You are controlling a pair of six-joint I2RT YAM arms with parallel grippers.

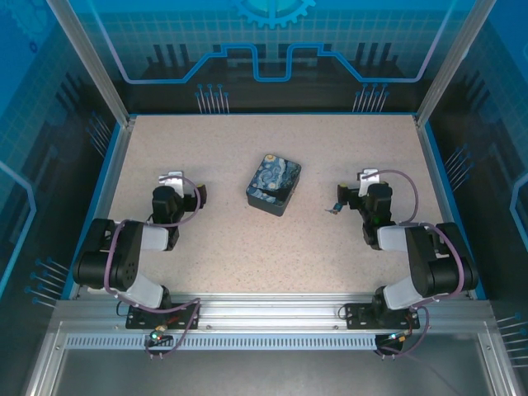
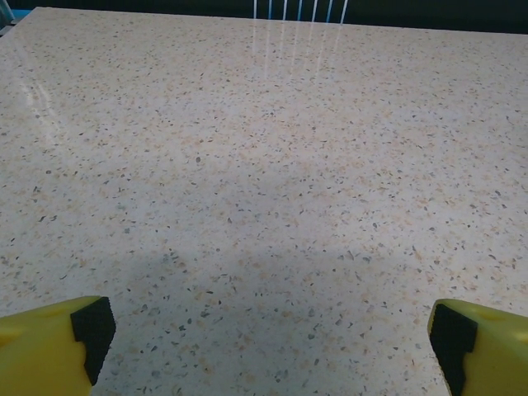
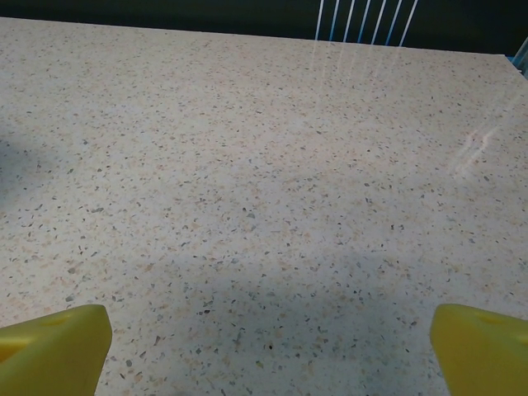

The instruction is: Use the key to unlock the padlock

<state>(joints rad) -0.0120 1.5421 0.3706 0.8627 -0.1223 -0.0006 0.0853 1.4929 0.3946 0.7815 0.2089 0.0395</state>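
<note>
A dark blue box with a swirling yellow-and-blue print and black sides lies flat in the middle of the table. The small blue padlock, with the key (image 1: 333, 209) at it, lies on the table to its right, just beside my right gripper (image 1: 361, 191). My left gripper (image 1: 181, 190) rests low over the table, left of the padlock and well apart from it. In the left wrist view the left gripper (image 2: 268, 351) stands open, its yellow fingertips (image 2: 54, 346) far apart over bare table. The right gripper (image 3: 268, 355) is open too, its fingertips (image 3: 58, 351) holding nothing.
The speckled beige table (image 1: 272, 247) is boxed in by blue walls on the left, right and back. An aluminium rail (image 1: 264, 318) carrying both arm bases runs along the near edge.
</note>
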